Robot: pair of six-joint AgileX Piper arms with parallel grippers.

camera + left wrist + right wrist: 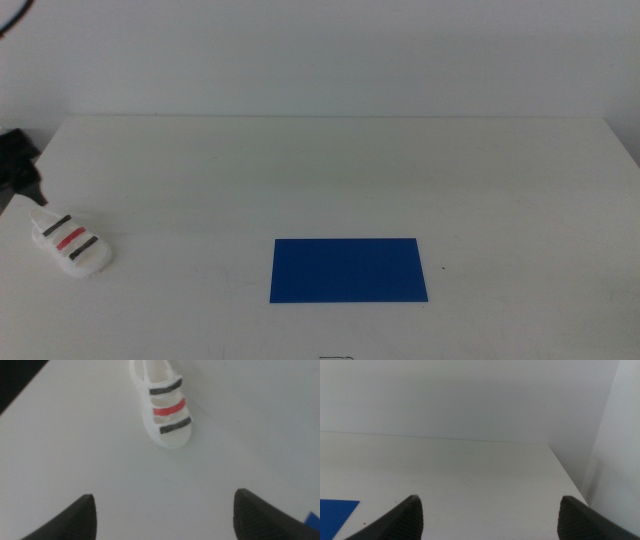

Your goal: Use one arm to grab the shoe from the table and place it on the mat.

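Note:
The white shoe (68, 241) with two dark stripes and one red stripe lies on the white table (330, 170) near its left edge. The dark blue mat (348, 270) lies flat at the front centre, well to the right of the shoe. A dark part of the left arm (18, 160) shows at the left edge, just behind the shoe. In the left wrist view my left gripper (164, 496) is open and empty, with the shoe (164, 405) ahead of the jaws and apart from them. My right gripper (490, 499) is open and empty, out of the middle view.
A corner of the mat shows in the left wrist view (312, 520) and in the right wrist view (335, 512). A white wall rises behind the table. The table's right edge (567, 477) shows in the right wrist view.

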